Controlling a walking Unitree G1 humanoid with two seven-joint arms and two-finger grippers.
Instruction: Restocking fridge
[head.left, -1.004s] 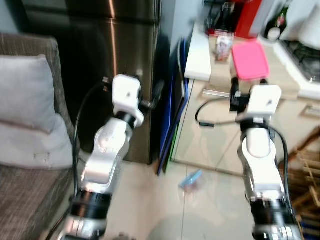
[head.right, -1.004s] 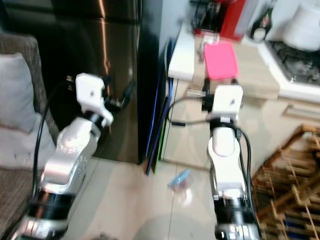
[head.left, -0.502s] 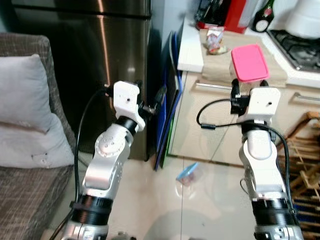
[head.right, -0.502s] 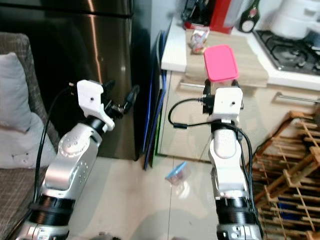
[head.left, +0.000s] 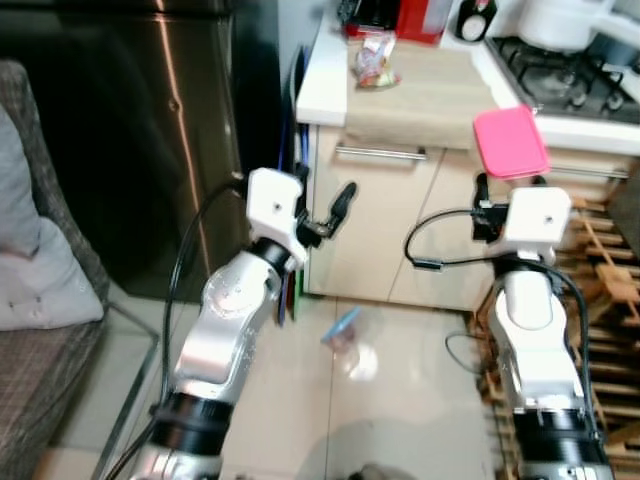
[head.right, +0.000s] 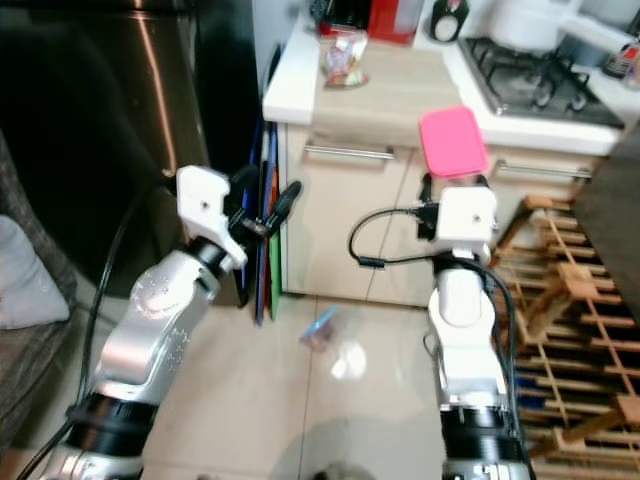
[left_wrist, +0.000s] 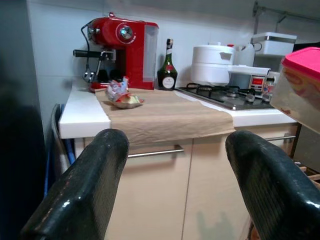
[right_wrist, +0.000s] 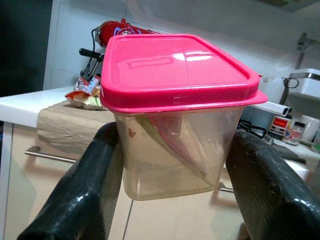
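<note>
The right gripper (right_wrist: 170, 165) is clamped on the clear, pink-lidded box (right_wrist: 172, 110), holding it upright and raised in front of the counter (head.left: 420, 95). The fridge (head.left: 120, 130) lies well off to the robot's left, beyond the left arm. The left gripper (left_wrist: 172, 165) is spread wide and empty, nearer the fridge, so it looks better placed for the door.

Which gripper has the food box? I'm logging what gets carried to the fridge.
The right gripper: its fingers clamp the clear container with the pink lid. The left gripper is open, nothing between its fingers.
</note>
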